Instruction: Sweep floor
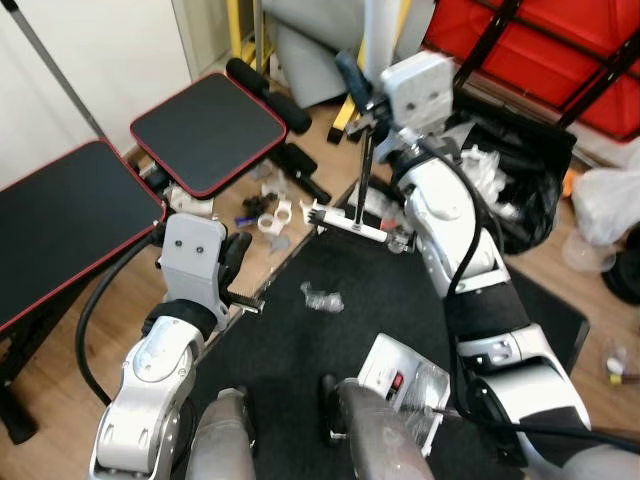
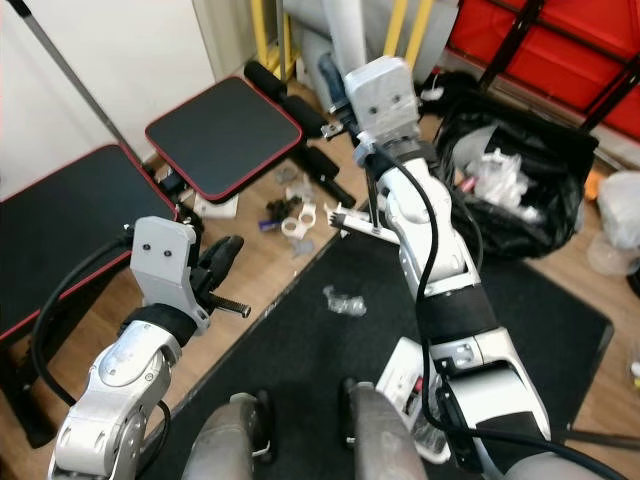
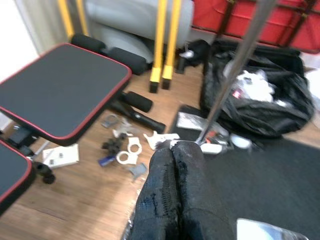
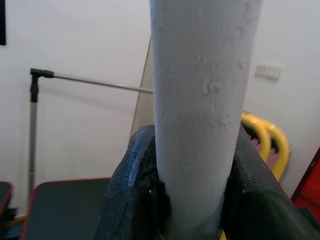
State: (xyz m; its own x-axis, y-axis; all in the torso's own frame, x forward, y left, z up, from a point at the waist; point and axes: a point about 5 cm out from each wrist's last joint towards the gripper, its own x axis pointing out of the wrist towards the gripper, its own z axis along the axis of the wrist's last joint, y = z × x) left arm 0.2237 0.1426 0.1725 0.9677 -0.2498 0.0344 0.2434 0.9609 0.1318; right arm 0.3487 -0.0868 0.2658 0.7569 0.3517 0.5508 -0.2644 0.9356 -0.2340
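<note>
My right gripper (image 1: 364, 112) is shut on the grey pole (image 4: 205, 100) of a broom, up in front of me. The thin metal shaft (image 1: 364, 180) runs down to a white head (image 1: 345, 223) resting at the far edge of the black mat (image 1: 330, 340). A crumpled bit of clear plastic (image 1: 322, 297) lies on the mat near the head. Small white and dark scraps (image 1: 270, 213) are scattered on the wooden floor beside the mat. My left gripper (image 1: 238, 256) hangs low on the left with its fingers (image 3: 172, 195) pressed together and holding nothing.
A black weight bench with red-edged pads (image 1: 205, 130) stands to the left. An open black bin bag (image 1: 525, 190) with white rubbish sits at the right, red gear (image 1: 560, 50) behind it. A silvery box (image 1: 405, 385) lies on the mat by my feet.
</note>
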